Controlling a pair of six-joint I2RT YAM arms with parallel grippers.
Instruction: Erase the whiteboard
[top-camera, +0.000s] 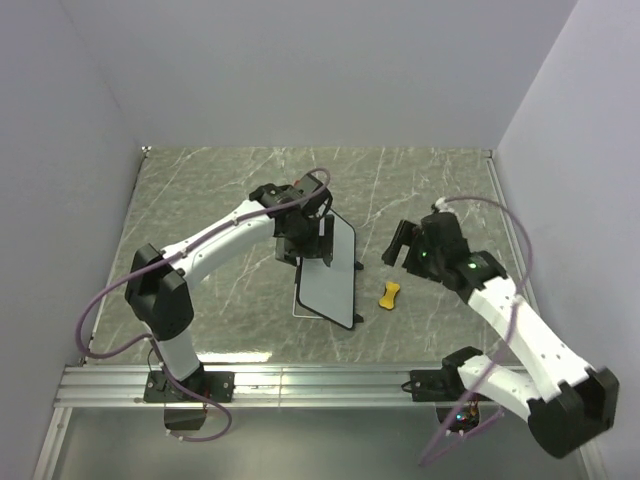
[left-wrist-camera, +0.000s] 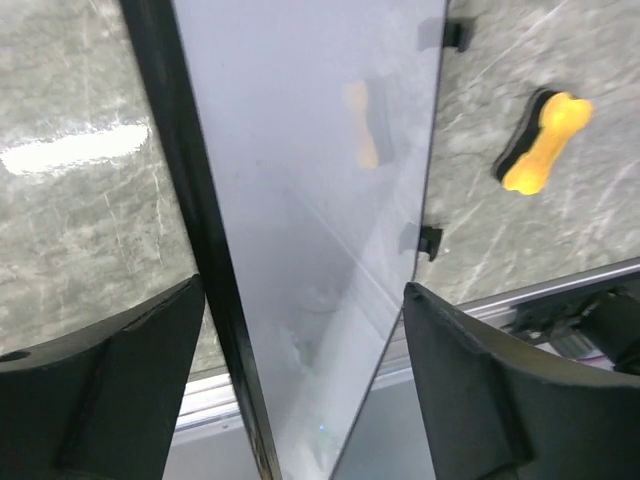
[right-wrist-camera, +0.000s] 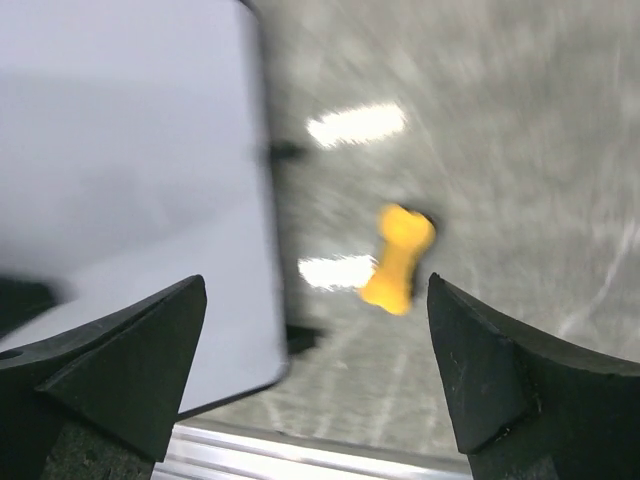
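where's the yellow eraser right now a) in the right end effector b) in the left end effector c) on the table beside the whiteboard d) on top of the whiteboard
c, the eraser lies on the table just right of the whiteboard, apart from it and with nothing gripping it.

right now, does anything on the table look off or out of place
Nothing looks damaged or spilled. The whiteboard lies slightly askew on the table, and the yellow eraser sits loose beside it, not touching.
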